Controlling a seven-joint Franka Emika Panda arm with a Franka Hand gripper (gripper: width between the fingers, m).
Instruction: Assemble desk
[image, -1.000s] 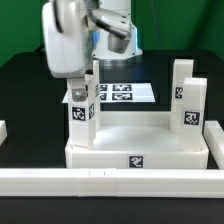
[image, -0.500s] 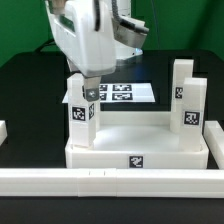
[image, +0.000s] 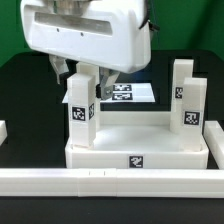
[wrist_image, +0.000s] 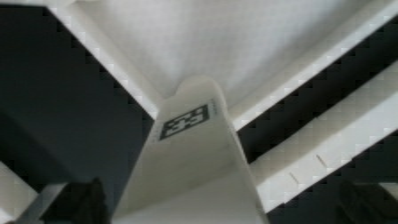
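Note:
The white desk tabletop (image: 105, 154) lies on the black table with white legs standing in its corner sockets. One leg (image: 80, 118) stands at the front corner on the exterior view's left. Two more legs (image: 191, 108) stand on the exterior view's right. My gripper (image: 82, 80) hangs over the left leg, one finger on each side of its top, jaws open with a gap to the leg. In the wrist view the tagged leg (wrist_image: 187, 150) runs between the dark fingers (wrist_image: 80, 202), with the tabletop rim (wrist_image: 306, 108) beyond; the gripper (wrist_image: 217, 206) is empty.
The marker board (image: 128, 93) lies flat behind the tabletop. A long low white rail (image: 100, 181) runs along the front of the table. A small white piece (image: 3, 130) shows at the exterior view's left edge.
The hand has turned in place over the left leg. The desk parts have not moved.

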